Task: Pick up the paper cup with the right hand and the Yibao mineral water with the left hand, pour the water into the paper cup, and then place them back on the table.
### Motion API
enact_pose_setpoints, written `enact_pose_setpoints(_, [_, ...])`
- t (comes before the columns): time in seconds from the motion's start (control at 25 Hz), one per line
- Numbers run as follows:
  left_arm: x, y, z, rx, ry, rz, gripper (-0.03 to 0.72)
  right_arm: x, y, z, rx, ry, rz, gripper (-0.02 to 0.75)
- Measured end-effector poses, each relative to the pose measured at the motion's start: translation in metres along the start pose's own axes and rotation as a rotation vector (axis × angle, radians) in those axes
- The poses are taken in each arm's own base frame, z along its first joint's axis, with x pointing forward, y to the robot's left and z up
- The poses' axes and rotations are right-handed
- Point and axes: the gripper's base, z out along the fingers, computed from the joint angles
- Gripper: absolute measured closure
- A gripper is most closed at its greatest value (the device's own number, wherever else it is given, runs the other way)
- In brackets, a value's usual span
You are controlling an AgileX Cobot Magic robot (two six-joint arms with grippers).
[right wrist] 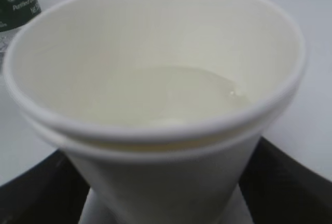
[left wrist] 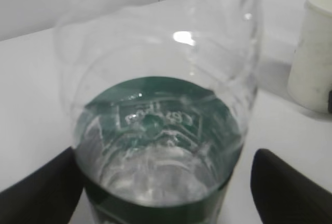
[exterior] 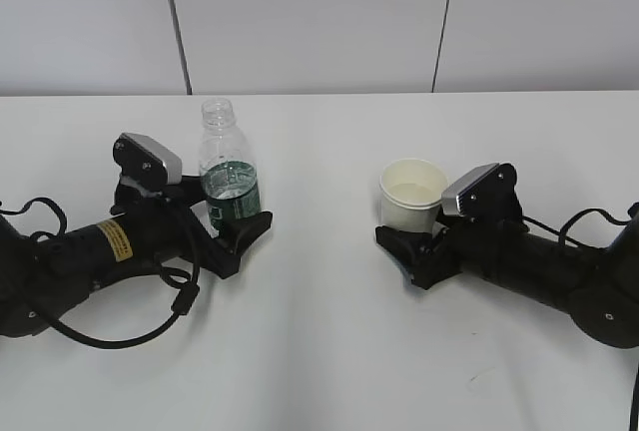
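Observation:
The Yibao mineral water (exterior: 230,167), a clear capless bottle with a green label, stands upright on the table (exterior: 319,351), partly filled. My left gripper (exterior: 238,219) sits around its base. In the left wrist view (left wrist: 166,193) the left finger touches the bottle (left wrist: 161,105) and the right finger (left wrist: 290,187) stands off it with a gap. The paper cup (exterior: 412,195) stands on the table with water inside. My right gripper (exterior: 411,231) is around it. In the right wrist view (right wrist: 163,182) both fingers stand off the cup (right wrist: 155,79) walls.
The cup also shows at the right edge of the left wrist view (left wrist: 314,53), and the bottle's label at the top left of the right wrist view (right wrist: 15,1). A pale panelled wall (exterior: 319,22) runs behind the table's far edge. Black cables (exterior: 150,326) trail beside the left arm.

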Motion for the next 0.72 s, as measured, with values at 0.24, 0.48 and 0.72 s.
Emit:
enact_pose_setpoints(0.24, [0.001, 0.000, -0.007, -0.006, 0.012, -0.008, 0.094, 0.007, 0.003, -0.007, 0.021, 0.032, 0.028, 0.077])
enact_pose_setpoints(0.48, [-0.004, 0.003, -0.027, -0.041, 0.025, -0.020, 0.095, 0.011, 0.012, -0.027, 0.054, 0.060, 0.080, 0.078])
enact_pose_setpoints(0.72, [-0.001, -0.008, -0.047, -0.060, 0.074, -0.048, 0.095, 0.020, 0.020, -0.049, 0.127, 0.087, 0.124, 0.078])
